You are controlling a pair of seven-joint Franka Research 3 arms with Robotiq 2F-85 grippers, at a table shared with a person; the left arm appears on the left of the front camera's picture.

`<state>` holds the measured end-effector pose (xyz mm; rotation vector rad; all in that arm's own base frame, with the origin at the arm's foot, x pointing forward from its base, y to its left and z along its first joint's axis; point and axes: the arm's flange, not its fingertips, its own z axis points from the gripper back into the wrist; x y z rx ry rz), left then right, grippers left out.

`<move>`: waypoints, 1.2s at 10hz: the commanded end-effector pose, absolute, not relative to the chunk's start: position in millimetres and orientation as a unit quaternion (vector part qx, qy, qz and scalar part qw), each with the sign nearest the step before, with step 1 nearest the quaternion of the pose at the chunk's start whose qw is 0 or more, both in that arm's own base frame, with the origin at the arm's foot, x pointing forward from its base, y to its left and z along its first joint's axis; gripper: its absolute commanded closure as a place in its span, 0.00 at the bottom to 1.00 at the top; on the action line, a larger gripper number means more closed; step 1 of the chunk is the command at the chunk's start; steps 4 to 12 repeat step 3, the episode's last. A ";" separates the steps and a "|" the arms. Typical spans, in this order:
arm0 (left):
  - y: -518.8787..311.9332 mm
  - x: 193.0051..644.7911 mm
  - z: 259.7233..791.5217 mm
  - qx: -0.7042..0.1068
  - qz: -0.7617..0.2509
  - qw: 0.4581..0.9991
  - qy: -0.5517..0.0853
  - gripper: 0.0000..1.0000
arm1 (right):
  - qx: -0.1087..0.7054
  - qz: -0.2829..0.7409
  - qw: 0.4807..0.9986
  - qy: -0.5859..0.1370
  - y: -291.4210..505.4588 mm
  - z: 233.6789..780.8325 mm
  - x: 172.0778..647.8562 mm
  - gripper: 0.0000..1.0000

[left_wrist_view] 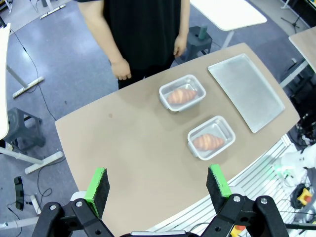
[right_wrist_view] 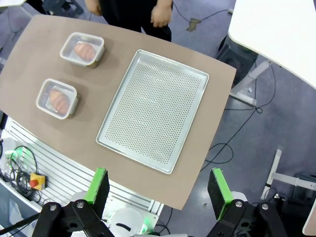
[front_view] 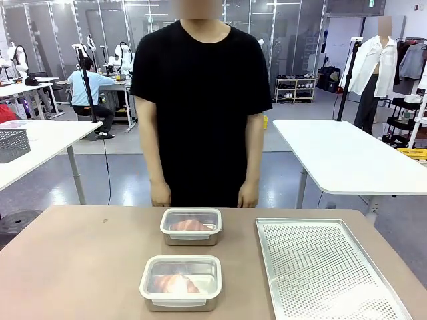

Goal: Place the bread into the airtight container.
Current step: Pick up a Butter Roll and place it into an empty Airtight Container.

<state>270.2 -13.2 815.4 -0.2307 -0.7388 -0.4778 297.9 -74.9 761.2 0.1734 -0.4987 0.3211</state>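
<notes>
Two clear airtight containers stand on the brown table (front_view: 80,267), one behind the other. A golden-brown bread (front_view: 190,225) lies in the far container (front_view: 191,237). Another bread (front_view: 175,283) lies in the near container (front_view: 181,301). Both seem covered by clear lids. In the left wrist view, my left gripper (left_wrist_view: 157,186) hangs open high above the table, well short of the containers (left_wrist_view: 182,92) (left_wrist_view: 211,137). My right gripper (right_wrist_view: 158,187) is also open and empty, high above the table's edge, with the containers (right_wrist_view: 82,49) (right_wrist_view: 57,98) far off to its upper left.
A perforated metal tray (front_view: 320,267) lies empty on the table's right side. A person in black stands at the far edge, a hand (front_view: 160,195) hanging at each side. Other white tables stand behind.
</notes>
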 end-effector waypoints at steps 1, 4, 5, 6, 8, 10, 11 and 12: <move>-14.0 269.0 816.2 -0.113 -0.231 0.898 -0.357 0.00 | 0.084 0.156 0.954 -0.242 -72.8 762.7 297.6 0.00; -14.0 269.0 816.2 -0.113 -0.231 0.898 -0.357 0.00 | 0.084 0.156 0.954 -0.242 -72.8 762.7 297.6 0.00; -14.0 269.0 816.2 -0.113 -0.231 0.898 -0.357 0.00 | 0.084 0.156 0.954 -0.242 -72.8 762.7 297.6 0.00; -14.0 269.0 816.2 -0.113 -0.231 0.898 -0.357 0.00 | 0.084 0.156 0.954 -0.242 -72.8 762.7 297.6 0.00; -14.0 269.0 816.2 -0.113 -0.231 0.898 -0.357 0.00 | 0.084 0.156 0.954 -0.242 -72.8 762.7 297.6 0.00; -14.0 269.0 816.2 -0.113 -0.231 0.898 -0.357 0.00 | 0.084 0.156 0.954 -0.242 -72.8 762.7 297.6 0.00; -14.0 269.0 816.2 -0.113 -0.231 0.898 -0.357 0.00 | 0.084 0.156 0.954 -0.242 -72.8 762.7 297.6 0.00; -14.0 269.0 816.2 -0.113 -0.231 0.898 -0.357 0.00 | 0.084 0.156 0.954 -0.242 -72.8 762.7 297.6 0.00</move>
